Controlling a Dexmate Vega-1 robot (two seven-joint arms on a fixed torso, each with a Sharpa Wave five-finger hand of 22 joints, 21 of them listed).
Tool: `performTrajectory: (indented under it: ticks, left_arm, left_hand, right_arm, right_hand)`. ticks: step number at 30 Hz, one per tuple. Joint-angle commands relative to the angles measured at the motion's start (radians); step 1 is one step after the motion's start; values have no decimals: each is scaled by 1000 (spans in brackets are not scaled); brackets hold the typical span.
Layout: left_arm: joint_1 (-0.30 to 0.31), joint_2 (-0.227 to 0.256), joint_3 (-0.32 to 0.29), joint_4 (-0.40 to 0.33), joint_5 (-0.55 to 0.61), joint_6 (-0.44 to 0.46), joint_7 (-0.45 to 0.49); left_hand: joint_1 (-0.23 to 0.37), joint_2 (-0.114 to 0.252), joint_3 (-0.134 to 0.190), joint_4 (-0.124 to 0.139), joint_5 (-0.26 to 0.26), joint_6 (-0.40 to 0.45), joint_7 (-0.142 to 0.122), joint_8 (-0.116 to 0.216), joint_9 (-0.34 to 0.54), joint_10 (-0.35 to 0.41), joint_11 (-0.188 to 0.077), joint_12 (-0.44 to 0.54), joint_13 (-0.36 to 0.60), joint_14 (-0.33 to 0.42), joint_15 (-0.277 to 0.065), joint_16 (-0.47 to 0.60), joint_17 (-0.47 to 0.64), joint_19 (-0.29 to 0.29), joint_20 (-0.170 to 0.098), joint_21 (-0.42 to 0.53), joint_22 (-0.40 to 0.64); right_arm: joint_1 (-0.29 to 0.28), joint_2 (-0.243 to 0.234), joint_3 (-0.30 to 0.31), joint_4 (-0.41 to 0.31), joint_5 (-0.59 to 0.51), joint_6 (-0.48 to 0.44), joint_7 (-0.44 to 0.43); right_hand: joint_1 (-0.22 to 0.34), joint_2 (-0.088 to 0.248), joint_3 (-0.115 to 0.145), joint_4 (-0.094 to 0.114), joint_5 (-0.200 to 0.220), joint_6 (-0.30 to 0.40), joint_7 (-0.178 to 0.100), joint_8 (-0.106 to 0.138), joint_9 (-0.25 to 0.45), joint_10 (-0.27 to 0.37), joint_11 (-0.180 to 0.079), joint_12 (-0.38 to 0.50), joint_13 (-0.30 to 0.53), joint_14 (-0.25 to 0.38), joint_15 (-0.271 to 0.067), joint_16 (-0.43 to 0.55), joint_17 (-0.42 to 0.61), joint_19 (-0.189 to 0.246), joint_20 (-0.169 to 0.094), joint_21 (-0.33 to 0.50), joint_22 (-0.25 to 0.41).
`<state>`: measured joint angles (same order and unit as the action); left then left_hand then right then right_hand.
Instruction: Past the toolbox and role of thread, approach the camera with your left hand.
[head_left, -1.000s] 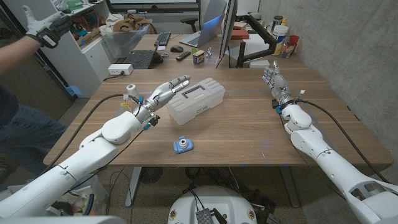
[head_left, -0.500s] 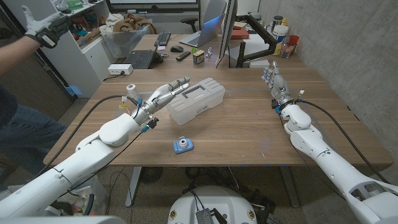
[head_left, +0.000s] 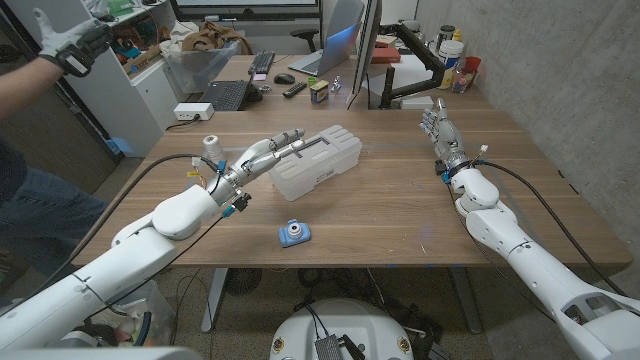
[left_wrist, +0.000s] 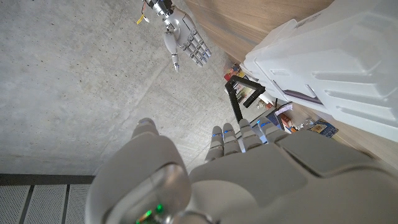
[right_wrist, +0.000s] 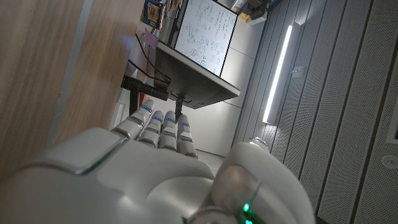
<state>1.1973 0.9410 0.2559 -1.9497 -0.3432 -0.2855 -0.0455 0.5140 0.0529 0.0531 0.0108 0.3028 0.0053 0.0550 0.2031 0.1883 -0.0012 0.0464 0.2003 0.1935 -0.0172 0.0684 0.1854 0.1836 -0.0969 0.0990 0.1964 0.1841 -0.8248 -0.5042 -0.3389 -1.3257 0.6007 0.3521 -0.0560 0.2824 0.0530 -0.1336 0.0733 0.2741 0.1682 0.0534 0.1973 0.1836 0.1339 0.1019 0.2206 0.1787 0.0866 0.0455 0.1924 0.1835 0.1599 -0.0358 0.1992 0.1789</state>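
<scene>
the left hand (head_left: 268, 150) holds nothing, fingers straight, beside the toolbox (head_left: 316, 161), well short of the camera (head_left: 292, 234). it could clip the toolbox or the thread spool (head_left: 210, 146) while swinging around.

Left hand (head_left: 268, 151) with fingertips laid across the near-left end of the toolbox (head_left: 316, 162), covering that corner in the head view. Contact with the lid or a hover above it: impossible to tell. Spool of thread (head_left: 210, 146) partly screened by the left wrist and its cable. Camera (head_left: 292, 234) too small for any detail beyond a blue body and a round lens.

Toolbox (left_wrist: 329, 74) cut off at the frame's edge in the left wrist view, far end lost. Right hand (left_wrist: 185, 38) small and distant there, palm side unreadable.

Person (head_left: 45, 120) cropped at the head view's left edge, gloved hand, forearm, part of the torso and one leg visible. Clutter behind the worktop (head_left: 400, 200) too small to name.
</scene>
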Motion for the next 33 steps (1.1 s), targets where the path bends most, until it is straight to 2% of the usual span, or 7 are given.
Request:
performTrajectory:
  ticks: [1, 33]
  left_arm:
    - [31, 27, -23, -32, 28, 12, 8]
    - [69, 80, -50, -98, 59, 49, -23]
  left_hand:
    - [14, 1, 0, -7, -3, -1, 0, -1, 4, -1, 1, 6, 2, -1, 8, 6, 5, -2, 19, 7, 2]
    - [34, 7, 4, -17, -10, 3, -4, 1, 5, 6, -9, 10, 4, -4, 8, 8, 7, -6, 29, 8, 4]
  right_arm:
    - [1, 1, -3, -6, -7, -2, -6]
    - [12, 0, -1, 10, -10, 0, -3]
  right_hand:
    - [-3, 7, -7, -2, 3, 6, 0, -1, 3, 9, 1, -5, 6, 3, -9, -3, 3, 5, -4, 2, 5]
    - [0, 8, -11, -4, 3, 14, 5, 0, 3, 17, 6, -4, 5, 10, -13, -1, 2, 12, -11, 4, 5]
